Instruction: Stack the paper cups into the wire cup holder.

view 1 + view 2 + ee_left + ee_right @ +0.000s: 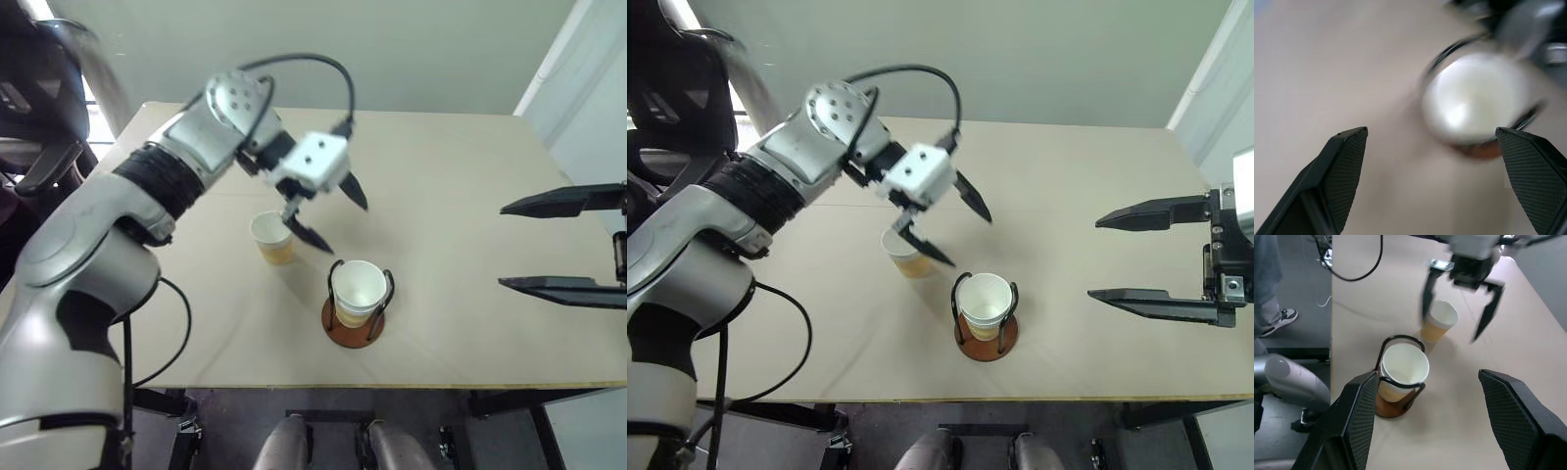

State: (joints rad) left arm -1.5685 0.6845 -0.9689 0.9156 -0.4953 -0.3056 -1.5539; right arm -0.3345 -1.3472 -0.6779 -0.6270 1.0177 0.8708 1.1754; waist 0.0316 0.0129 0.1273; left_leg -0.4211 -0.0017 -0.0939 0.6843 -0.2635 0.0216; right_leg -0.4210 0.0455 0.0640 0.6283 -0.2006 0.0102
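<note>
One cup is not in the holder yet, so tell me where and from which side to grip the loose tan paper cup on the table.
Grip the small tapered tan paper cup with the white rim on its side wall just under the rim, coming from above. It stands upright with its mouth up, apart from the black wire cup holder on its reddish-brown disc base, and the left gripper hovers off to the side of it with its jaws open.

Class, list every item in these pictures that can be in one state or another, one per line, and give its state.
wire cup holder: upright on the table, loaded with stacked cups.
stacked cups: nested upright inside the holder.
loose paper cup: upright on the table, outside the holder, ungripped.
left pincer: open, empty, in the air off to the side of the loose cup.
right pincer: open, empty, away from the cups.
</note>
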